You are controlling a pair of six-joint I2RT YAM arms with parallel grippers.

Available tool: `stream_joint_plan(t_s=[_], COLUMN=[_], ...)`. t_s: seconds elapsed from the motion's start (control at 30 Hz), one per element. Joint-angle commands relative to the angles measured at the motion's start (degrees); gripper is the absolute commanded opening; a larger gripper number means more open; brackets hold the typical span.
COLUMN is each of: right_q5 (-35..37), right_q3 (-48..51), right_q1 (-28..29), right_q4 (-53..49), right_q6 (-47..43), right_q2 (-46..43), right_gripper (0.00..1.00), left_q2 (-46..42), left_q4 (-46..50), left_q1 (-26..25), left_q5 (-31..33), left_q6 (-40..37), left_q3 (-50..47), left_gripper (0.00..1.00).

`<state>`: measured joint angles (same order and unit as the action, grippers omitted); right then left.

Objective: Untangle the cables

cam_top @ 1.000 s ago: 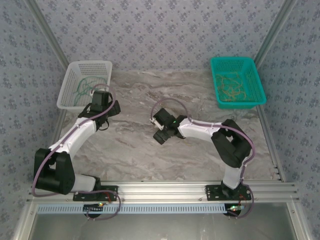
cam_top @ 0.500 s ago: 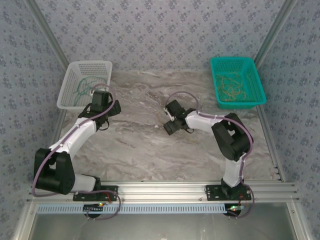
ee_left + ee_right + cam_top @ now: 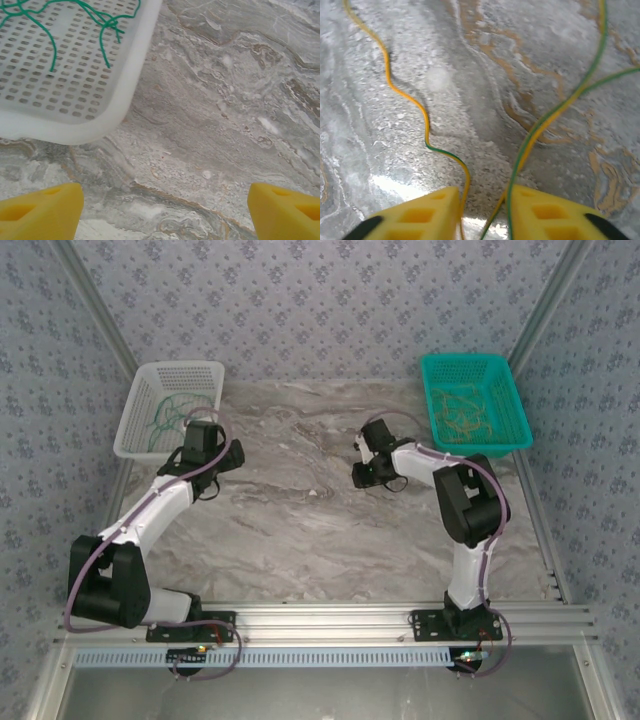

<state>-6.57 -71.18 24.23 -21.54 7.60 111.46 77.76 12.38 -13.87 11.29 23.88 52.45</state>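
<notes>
One white basket (image 3: 140, 448), one teal basket (image 3: 480, 449), a left gripper (image 3: 162, 210), a right gripper (image 3: 482, 212).

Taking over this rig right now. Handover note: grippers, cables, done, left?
Left gripper: open, empty, over the table beside the white basket.
Right gripper: closing on yellow-green strands that trail across the table.
Done: green cables lie in the white basket, yellowish cables in the teal basket.
Left: probably separate the strands and bin them.
</notes>
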Motion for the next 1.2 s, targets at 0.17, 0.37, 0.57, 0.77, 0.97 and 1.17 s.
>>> stream_joint_plan(t_s=[0.17, 0.37, 0.57, 0.77, 0.97, 1.17], right_q5=[-7.9, -8.8, -14.8, -14.1, -12.2, -6.8], right_q3=[6.5, 10.1, 8.7, 3.4, -5.1, -15.7], right_q1=[1.4, -0.5, -6.3, -11.8, -17.7, -23.7], right_q4=[4.2, 9.3, 9.8, 5.3, 1.0, -6.2], right_q6=[-0.5, -1.0, 2.5, 4.0, 4.6, 2.3], right_q2=[-4.7, -15.3, -21.6, -24.7, -25.4, -20.8], right_gripper=[0.00, 0.00, 0.00, 0.00, 0.00, 0.00], left_q2=[-4.0, -8.6, -8.6, -7.2, -8.0, -9.2], left_q4=[-8.4, -20.9, -28.4, -27.9, -28.0, -26.4], left_q1=[-11.8, -26.2, -30.2, -30.3, -30.3, -30.3], left_q5=[-1.3, 2.1, 3.0, 3.4, 4.3, 5.2], left_q6=[-2.3, -8.0, -7.7, -8.8, -8.1, -6.4], left_q3=[-2.7, -7.7, -10.4, -9.3, -10.3, -11.6], left_gripper=[0.88, 0.92, 0.92, 0.92, 0.92, 0.92])
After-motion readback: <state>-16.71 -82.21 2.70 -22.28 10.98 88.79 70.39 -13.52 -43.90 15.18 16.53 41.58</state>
